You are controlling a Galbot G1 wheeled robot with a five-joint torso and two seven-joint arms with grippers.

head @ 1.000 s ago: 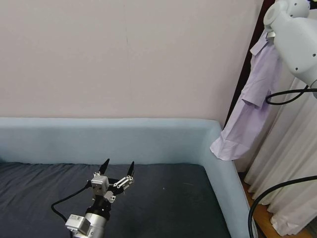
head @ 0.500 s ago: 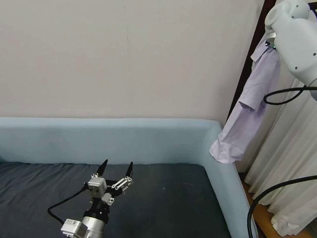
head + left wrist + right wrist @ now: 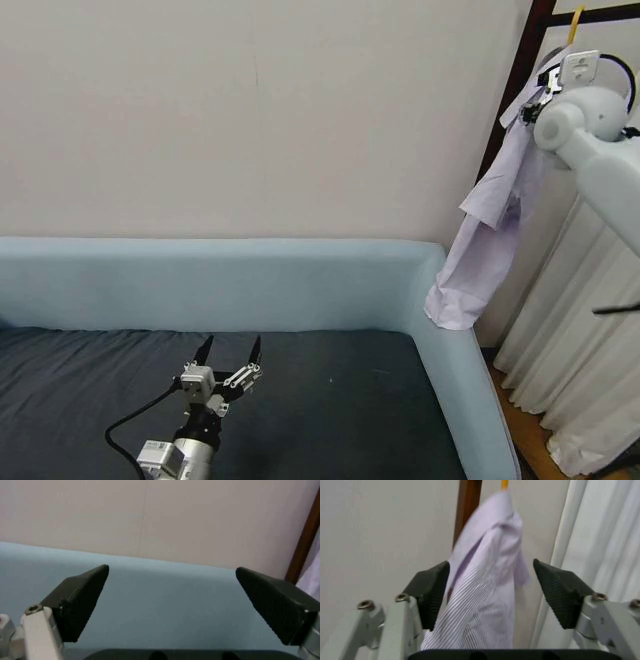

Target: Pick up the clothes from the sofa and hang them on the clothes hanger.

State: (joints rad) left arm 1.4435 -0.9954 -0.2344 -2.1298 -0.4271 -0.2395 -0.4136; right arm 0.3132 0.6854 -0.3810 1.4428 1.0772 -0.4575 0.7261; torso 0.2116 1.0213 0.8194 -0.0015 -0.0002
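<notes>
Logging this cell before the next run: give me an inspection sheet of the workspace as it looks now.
Surface: sofa, pale blue frame, dark seat.
Job's things: lilac shirt hanging at the wooden rack, yellow hanger hook above.
Clutter: nothing seen.
Grippers: left gripper open over the seat; right gripper open, up at the shirt.
Cables: black cable at the left arm.
Surroundings: plain wall, white curtain.

Lilac shirt (image 3: 489, 238) (striped) on wooden rack (image 3: 521, 55)
</notes>
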